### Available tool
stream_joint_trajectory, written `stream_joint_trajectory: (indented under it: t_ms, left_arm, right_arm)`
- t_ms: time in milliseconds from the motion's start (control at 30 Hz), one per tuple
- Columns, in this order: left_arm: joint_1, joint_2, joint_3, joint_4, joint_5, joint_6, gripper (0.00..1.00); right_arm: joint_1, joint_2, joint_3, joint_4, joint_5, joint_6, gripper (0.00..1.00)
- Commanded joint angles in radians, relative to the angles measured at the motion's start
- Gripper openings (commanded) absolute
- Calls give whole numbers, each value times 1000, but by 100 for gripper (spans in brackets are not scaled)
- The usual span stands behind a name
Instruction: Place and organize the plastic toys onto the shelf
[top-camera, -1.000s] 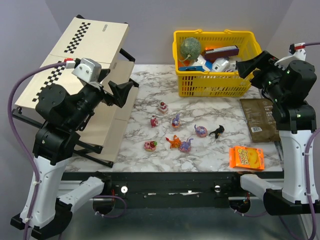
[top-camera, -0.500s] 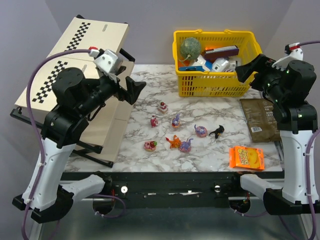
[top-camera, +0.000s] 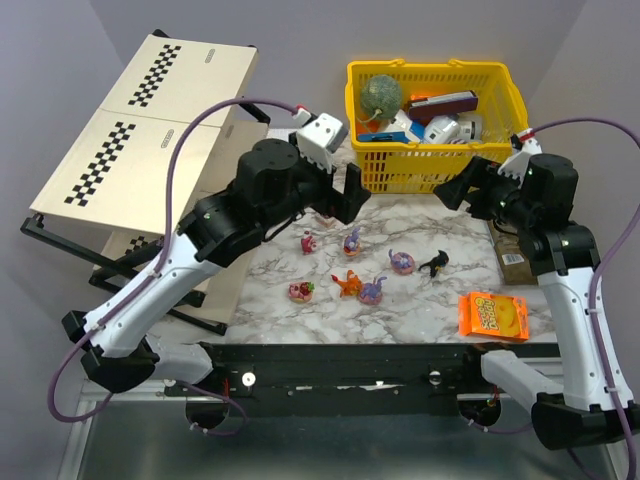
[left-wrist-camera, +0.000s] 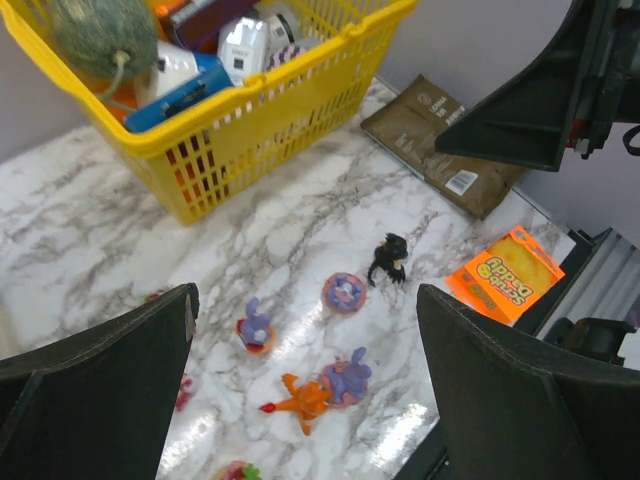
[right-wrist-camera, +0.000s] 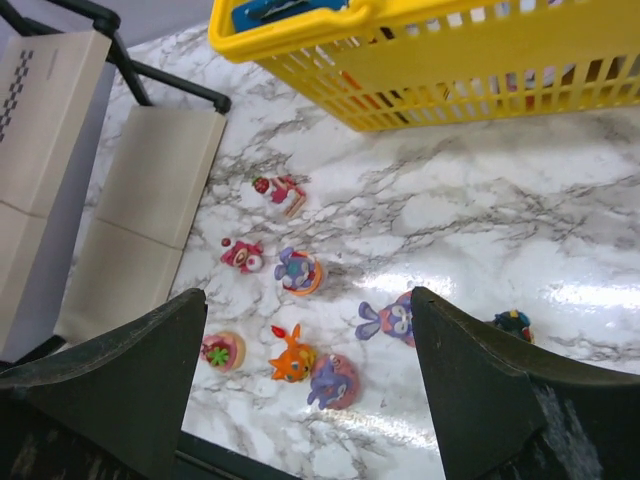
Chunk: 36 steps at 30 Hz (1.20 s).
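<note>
Several plastic toys lie on the marble table: a black one (top-camera: 434, 264), an orange one (top-camera: 348, 283) touching a purple rabbit on a pink doughnut (top-camera: 372, 292), and a pink one with a green top (top-camera: 300, 291). My left gripper (top-camera: 340, 200) hangs open above the far side of the group, and the orange toy (left-wrist-camera: 305, 397) shows between its fingers (left-wrist-camera: 120, 380). My right gripper (top-camera: 455, 190) is open too, high over the table by the basket, looking down on the orange toy (right-wrist-camera: 293, 360). The shelf (top-camera: 150, 130) stands slanted at the left with no toys showing on it.
A yellow basket (top-camera: 430, 170) holding a green ball and boxes stands at the back. An orange snack packet (top-camera: 493, 315) lies front right, and a brown pouch (top-camera: 515, 240) lies partly under the right arm. The shelf's lower beige panels (right-wrist-camera: 160, 190) border the toys on the left.
My left arm has swung from over the shelf to the right, out over the toys. The right arm has reached leftward and lower toward the table's middle. Both grippers stay open.
</note>
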Motion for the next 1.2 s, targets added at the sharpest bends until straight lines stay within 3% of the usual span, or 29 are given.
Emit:
stream_joint_trajectory:
  t_ms: [0, 100, 133, 233, 400, 567, 633, 733, 833, 967, 1167]
  left_arm:
    - [-84, -7, -87, 55, -114, -201, 99]
    - [-145, -45, -245, 136, -145, -322, 99]
    - [-162, -59, -285, 225, -101, -320, 99]
    - [-153, -99, -354, 264, -101, -349, 99]
    - [-56, -160, -518, 445, 174, -418, 99]
    - [-64, -134, -488, 497, 307, -340, 99]
    - [-73, -104, -425, 403, 254, -321, 99]
    - [-73, -46, -344, 260, -35, -310, 99]
    - [-75, 23, -310, 192, -175, -281, 99]
    - [-81, 131, -256, 106, -313, -277, 91]
    - [-96, 231, -250, 138, -390, -274, 83]
  right_arm:
    - [16, -54, -67, 24, -51, 34, 90]
    - [26, -57, -87, 36, -51, 39, 89]
    - [26, -58, -92, 39, -46, 41, 89]
    - [29, -60, -107, 47, -20, 48, 91]
    - [30, -86, -135, 81, -2, 64, 91]
    - [29, -80, -133, 63, -20, 58, 93]
    - [30, -72, -129, 50, -23, 54, 93]
    - [30, -66, -123, 35, -5, 50, 93]
    - [30, -70, -127, 20, 23, 51, 93]
    - [29, -72, -133, -5, 78, 47, 93]
    - [30, -63, -135, -39, 112, 51, 93]
